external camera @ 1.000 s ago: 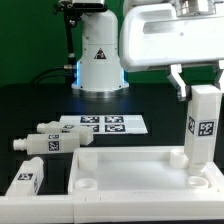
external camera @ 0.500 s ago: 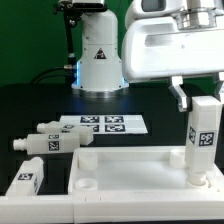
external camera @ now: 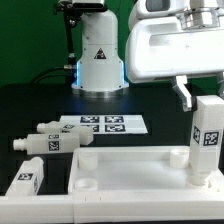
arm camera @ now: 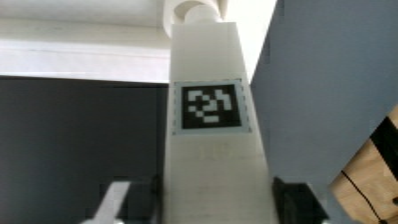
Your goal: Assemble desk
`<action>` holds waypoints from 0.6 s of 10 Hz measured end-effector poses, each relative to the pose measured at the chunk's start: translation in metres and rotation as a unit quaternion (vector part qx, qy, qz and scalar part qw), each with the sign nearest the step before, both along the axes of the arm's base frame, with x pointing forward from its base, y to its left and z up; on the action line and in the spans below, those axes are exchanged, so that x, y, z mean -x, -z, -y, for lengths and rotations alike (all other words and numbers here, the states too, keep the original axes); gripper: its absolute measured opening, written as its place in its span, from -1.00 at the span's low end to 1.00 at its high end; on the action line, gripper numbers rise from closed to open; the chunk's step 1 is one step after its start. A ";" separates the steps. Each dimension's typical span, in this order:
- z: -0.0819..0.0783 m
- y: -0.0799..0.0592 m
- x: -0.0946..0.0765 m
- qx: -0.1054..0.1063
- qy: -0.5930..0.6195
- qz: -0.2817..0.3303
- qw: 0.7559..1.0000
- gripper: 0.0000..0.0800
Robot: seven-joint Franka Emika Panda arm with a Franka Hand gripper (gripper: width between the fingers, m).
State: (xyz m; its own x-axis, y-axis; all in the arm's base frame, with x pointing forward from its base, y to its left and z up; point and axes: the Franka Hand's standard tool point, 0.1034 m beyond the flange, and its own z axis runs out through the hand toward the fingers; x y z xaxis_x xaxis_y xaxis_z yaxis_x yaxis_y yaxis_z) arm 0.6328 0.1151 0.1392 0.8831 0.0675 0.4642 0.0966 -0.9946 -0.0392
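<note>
The white tabletop (external camera: 130,156) lies rim-up at the front of the table. My gripper (external camera: 203,102) is shut on the top end of a white tagged leg (external camera: 207,142). It holds the leg upright over the tabletop's corner socket at the exterior view's right, with the leg's foot at or in the socket. In the wrist view the leg (arm camera: 214,110) runs away from between my gripper (arm camera: 208,205) toward the tabletop below. Three more legs lie at the exterior view's left: two (external camera: 58,128) (external camera: 45,143) on the table and one (external camera: 27,180) by the tabletop's front corner.
The marker board (external camera: 105,124) lies flat behind the tabletop. The white conical robot base (external camera: 98,55) stands at the back. My arm's large white body (external camera: 170,45) hangs over the right side of the scene.
My gripper has come down and slightly toward the exterior view's right with the leg, bringing its foot lower onto the tabletop's corner.
</note>
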 end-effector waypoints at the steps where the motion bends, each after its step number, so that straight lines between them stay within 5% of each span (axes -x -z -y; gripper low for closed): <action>1: 0.001 0.000 0.000 0.000 0.000 0.001 1.000 -0.29; 6: 0.004 0.010 0.004 0.005 -0.003 -0.006 1.000 -0.29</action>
